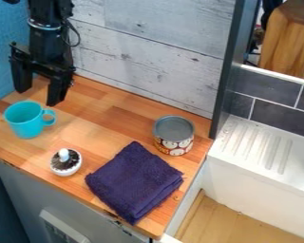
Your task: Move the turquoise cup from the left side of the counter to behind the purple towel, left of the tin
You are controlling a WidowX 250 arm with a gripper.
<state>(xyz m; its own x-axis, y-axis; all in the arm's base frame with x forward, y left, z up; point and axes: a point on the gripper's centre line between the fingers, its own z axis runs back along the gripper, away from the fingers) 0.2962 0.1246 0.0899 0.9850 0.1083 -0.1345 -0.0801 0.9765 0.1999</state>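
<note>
The black gripper (36, 97) hangs at the upper left over the wooden counter, its two fingers spread wide apart with nothing between them. Nearest to it, just below, a turquoise mug (27, 121) stands upright with its handle toward the right. In front of the mug sits a small white round pot (66, 162) with a dark top and a pale knob. A folded dark purple cloth (135, 182) lies on the front middle of the counter. Behind the cloth, to the right, stands a tin can (174, 135) with a grey top and a patterned side.
The wooden counter (107, 107) ends at a front edge and a right edge. A whitewashed plank wall (155, 52) runs along its back, with a dark upright post (228, 71) at the right. Beyond the post is a white ribbed sink drainboard (259, 144).
</note>
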